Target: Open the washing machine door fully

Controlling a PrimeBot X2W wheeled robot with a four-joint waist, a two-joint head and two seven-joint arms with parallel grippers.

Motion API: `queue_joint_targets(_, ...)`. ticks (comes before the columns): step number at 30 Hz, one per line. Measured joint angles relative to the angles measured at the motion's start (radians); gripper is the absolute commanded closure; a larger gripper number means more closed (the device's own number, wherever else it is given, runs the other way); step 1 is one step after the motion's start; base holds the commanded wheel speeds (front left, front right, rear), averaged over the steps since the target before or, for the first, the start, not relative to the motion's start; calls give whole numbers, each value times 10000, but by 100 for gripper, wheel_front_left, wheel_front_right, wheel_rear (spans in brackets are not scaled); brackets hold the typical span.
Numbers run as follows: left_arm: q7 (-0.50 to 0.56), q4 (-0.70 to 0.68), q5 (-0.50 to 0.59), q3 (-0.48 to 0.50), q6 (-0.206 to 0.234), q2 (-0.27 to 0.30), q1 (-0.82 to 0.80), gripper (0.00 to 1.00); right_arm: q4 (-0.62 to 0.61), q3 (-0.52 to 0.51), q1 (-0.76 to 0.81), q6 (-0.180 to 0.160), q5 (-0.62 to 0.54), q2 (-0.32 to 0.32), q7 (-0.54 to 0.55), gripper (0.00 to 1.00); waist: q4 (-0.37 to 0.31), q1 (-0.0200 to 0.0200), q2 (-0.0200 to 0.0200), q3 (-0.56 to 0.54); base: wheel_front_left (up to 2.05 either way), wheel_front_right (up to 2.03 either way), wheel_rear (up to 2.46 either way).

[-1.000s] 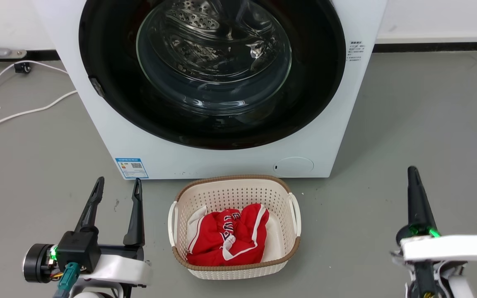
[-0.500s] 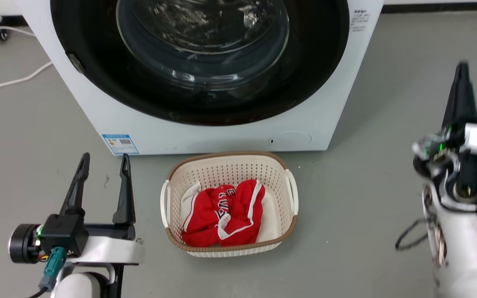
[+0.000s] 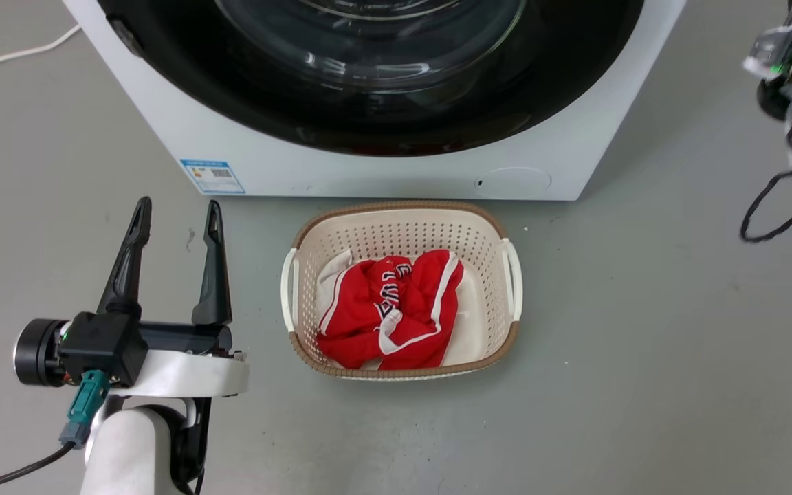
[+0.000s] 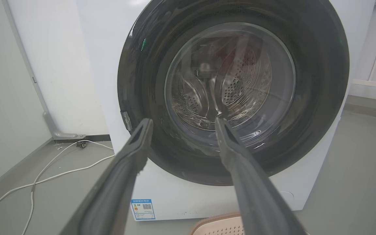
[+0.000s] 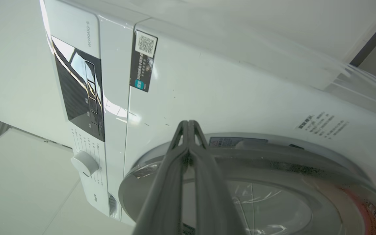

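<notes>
Washing machine door (image 4: 240,65) sits ajar, slightly off the white machine (image 4: 100,65) front; judged heavy, rigid, glossy-slick with fragile glass, so hook its rim by the small grey tab (image 4: 126,120) — left claw (image 3: 178,204) spread, empty; right claw (image 5: 188,123) pinched closed on nothing.

I have my left gripper (image 4: 183,120) held with fingers spread wide, beyond it the washing machine door (image 4: 318,81) sitting slightly open on the white machine (image 4: 100,49), blue label (image 4: 143,209) low on the front, white cable (image 4: 60,169) on the floor at left, basket rim (image 4: 217,227) nearest.
</notes>
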Motion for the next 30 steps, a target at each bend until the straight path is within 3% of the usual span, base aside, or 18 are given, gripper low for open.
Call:
queue_joint_targets(8, -2, -123, -4, -63, -117, -31, -378, 0, 1910, 635, -1817, 0, -458, -443, 1835, 100, 279, 0, 0, 562, 0, 0, 0)
queue_joint_targets(16, -2, -261, -38, -96, -196, -84, -802, 0, 3870, 1158, -3526, 0, -1212, -629, 2564, 100, 470, 0, 0, 1255, 0, 0, 0)
queue_joint_targets(30, -2, -360, -46, -35, -282, -146, -1337, 0, 4474, 1396, -4690, 12, -1563, -627, 3570, 100, 638, -3, 0, 2134, 0, 0, 0)
